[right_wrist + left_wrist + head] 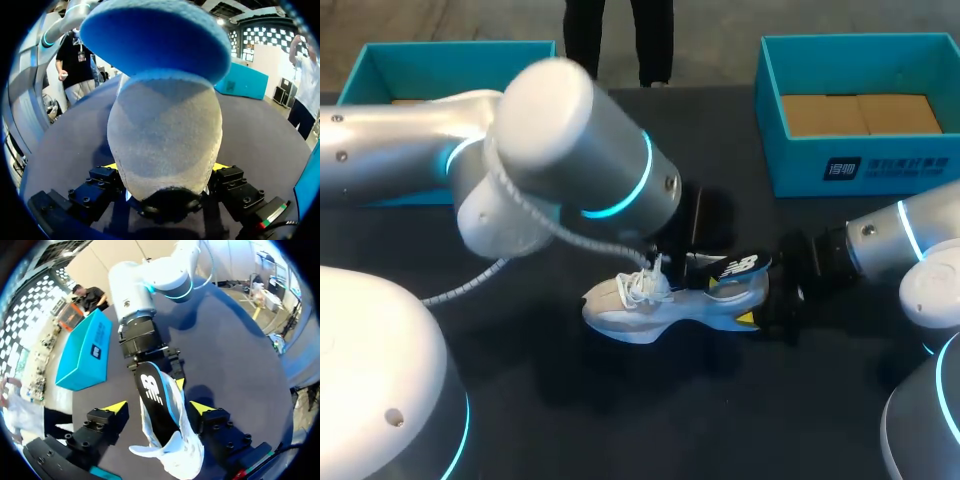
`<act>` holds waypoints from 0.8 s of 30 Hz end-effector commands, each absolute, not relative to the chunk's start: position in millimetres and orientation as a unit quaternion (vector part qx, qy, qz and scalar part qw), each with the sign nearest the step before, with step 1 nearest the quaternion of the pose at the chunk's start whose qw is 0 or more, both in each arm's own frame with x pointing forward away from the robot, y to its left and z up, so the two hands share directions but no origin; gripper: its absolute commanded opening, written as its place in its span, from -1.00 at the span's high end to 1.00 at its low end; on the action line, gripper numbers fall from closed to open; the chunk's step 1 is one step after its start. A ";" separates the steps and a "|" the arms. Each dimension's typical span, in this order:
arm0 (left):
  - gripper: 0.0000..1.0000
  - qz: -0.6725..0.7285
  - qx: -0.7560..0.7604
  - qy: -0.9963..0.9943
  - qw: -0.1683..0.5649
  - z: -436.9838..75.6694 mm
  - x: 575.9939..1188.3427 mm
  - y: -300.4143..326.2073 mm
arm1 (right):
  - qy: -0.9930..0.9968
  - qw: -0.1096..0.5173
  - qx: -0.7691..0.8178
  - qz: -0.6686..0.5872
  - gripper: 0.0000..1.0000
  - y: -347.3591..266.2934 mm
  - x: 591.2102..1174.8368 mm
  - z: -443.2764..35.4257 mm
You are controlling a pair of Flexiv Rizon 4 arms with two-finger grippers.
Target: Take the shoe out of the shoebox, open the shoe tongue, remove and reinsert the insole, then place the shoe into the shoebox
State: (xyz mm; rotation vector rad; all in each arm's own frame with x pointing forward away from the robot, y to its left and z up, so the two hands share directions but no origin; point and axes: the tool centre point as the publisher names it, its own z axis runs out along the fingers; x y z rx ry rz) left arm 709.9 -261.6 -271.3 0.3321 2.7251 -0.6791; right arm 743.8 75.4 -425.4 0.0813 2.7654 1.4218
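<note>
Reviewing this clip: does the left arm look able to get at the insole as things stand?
Probably yes. The left gripper hangs open astride the shoe, whose insole juts out uncovered; the right gripper holds only the heel.

Left claw (159, 407) spread wide; right claw (167, 166) clamps shoe (670, 305).

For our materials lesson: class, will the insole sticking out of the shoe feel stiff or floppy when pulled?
Probably springy rather than limp: the thin insole juts out of the shoe without drooping. Likely light, given that thinness.
</note>
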 end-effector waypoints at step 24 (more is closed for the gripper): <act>-1.00 -0.233 0.088 0.948 0.200 -303.6 709.1 -274.0 | 0.890 0.016 0.027 0.454 1.00 77.5 743.9 -425.9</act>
